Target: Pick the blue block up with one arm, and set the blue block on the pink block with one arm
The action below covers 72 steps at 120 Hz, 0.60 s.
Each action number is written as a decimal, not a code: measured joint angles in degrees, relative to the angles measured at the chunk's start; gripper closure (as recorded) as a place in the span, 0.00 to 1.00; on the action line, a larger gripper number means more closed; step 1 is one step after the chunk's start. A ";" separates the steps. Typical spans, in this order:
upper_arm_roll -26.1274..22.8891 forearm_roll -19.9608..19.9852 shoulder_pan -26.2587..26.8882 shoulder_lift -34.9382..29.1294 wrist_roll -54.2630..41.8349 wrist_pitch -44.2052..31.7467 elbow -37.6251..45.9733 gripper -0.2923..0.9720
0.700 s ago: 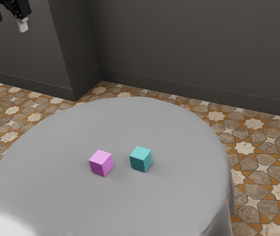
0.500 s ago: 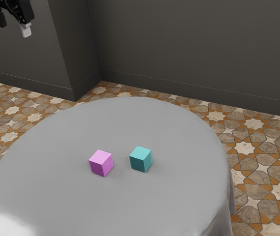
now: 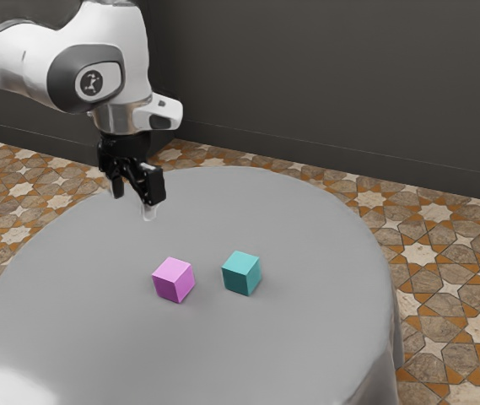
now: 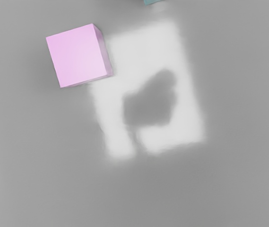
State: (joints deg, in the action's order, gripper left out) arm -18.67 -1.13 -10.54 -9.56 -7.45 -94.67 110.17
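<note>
A teal-blue block (image 3: 241, 272) rests on the round grey table (image 3: 307, 236), just to the exterior view's right of a pink block (image 3: 174, 279). My gripper (image 3: 132, 194) hangs open above the table, up and to the exterior view's left of the pink block, holding nothing. In the wrist view the pink block (image 4: 79, 55) lies on the grey tabletop beside my hand's shadow (image 4: 151, 104), and a sliver of the blue block (image 4: 151, 2) peeks in at the frame's edge.
A patterned tile floor (image 3: 442, 245) surrounds the table. Dark walls (image 3: 324, 76) stand behind it. The table's rim (image 3: 387, 337) drops away at the exterior view's right.
My arm has swung down from the upper left corner to just above the table, close to the pink block. Both blocks stay where they were.
</note>
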 joint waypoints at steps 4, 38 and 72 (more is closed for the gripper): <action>-0.31 0.47 0.08 0.04 0.59 -2.39 2.06 0.23; -3.94 1.90 0.45 8.37 5.33 -26.03 9.08 0.23; -4.28 0.45 0.14 19.53 9.09 -36.46 6.09 0.23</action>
State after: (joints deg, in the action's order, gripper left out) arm -22.96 -0.68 -10.39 9.97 1.64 -131.12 116.26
